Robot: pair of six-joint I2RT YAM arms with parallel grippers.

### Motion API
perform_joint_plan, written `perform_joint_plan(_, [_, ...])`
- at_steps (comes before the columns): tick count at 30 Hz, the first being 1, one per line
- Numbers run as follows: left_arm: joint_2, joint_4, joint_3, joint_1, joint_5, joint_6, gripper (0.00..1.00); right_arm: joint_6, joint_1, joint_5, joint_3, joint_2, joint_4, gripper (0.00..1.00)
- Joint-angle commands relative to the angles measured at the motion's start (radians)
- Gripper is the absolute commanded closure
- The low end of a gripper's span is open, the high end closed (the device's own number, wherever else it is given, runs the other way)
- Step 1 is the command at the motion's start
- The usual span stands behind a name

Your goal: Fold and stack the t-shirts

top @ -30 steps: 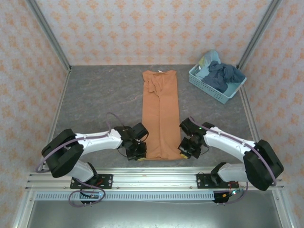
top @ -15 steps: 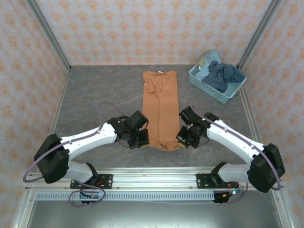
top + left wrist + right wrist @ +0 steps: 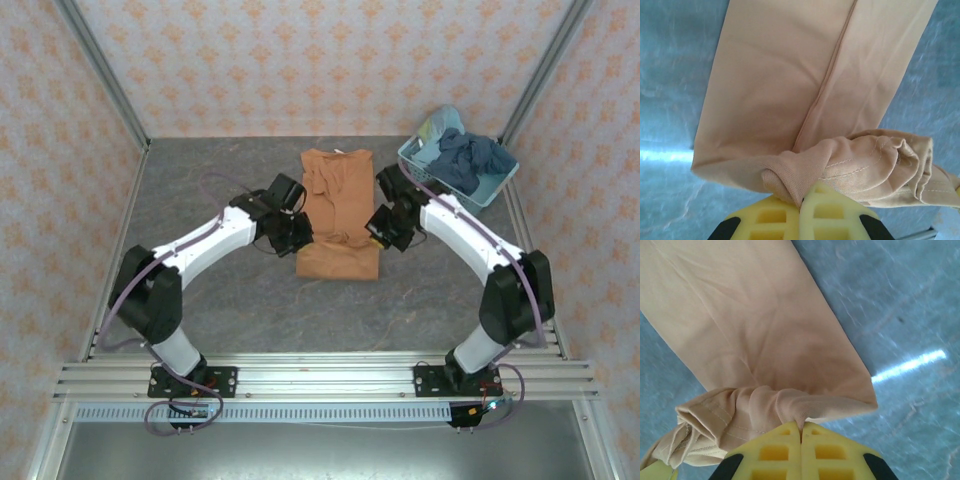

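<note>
I'm mid-fold on the orange shirt, which lies at the middle of the table. The left gripper and right gripper each pinch a bunched hem corner above it. Next, I reckon, carry the hem partway to the collar and let go evenly

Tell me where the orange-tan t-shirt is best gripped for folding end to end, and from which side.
Grip the orange-tan t-shirt at its two stitched hem corners, one per gripper, each approached from its own outer side. It is a narrow strip of limp cloth, so corner pinches should keep the carried edge straight.
</note>
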Motion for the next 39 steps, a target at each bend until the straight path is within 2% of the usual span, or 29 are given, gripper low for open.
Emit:
perform_joint_plan(1, [0.071,-0.024,0.106,0.044,-0.001,0.055,1.00,-0.050,-0.021,0.045,0.100,0.089,-0.010,1.00])
perform_joint_plan(14, [0.388,-0.040,0.394,0.148,0.028,0.110,0.99,-0.058,-0.095,0.039,0.351,0.419,0.052,1.00])
perform_joint_plan(15, [0.416,-0.047,0.420,0.152,0.031,0.115,0.91,-0.067,-0.098,0.030,0.377,0.445,0.054,0.96])
perform_joint_plan(16, [0.438,-0.057,0.445,0.155,0.033,0.119,0.79,-0.076,-0.101,0.026,0.400,0.464,0.051,0.85])
perform_joint_plan(17, [0.456,-0.076,0.471,0.158,0.023,0.122,0.61,-0.088,-0.103,0.026,0.430,0.481,0.041,0.69])
perform_joint_plan(18, [0.459,-0.095,0.490,0.160,0.000,0.129,0.47,-0.100,-0.105,0.041,0.457,0.492,0.014,0.58])
perform_joint_plan(20, [0.420,-0.082,0.473,0.160,-0.033,0.134,0.38,-0.119,-0.111,0.079,0.485,0.486,-0.034,0.48])
perform_joint_plan(22, [0.341,-0.032,0.398,0.160,-0.055,0.126,0.37,-0.125,-0.112,0.093,0.452,0.443,-0.038,0.47])
perform_joint_plan(25, [0.208,-0.017,0.252,0.159,-0.070,0.108,0.37,-0.107,-0.106,0.079,0.292,0.319,0.024,0.46])
perform_joint_plan(30, [0.045,0.129,-0.107,0.139,0.036,-0.051,0.41,-0.047,-0.071,-0.006,-0.030,0.130,0.161,0.45])
perform_joint_plan(33, [0.008,0.259,-0.247,0.116,0.071,-0.160,0.40,0.008,-0.043,-0.061,-0.172,0.073,0.237,0.45])
perform_joint_plan(39, [0.064,0.436,-0.317,0.088,0.094,-0.308,0.40,0.119,-0.039,-0.135,-0.337,0.064,0.392,0.45])
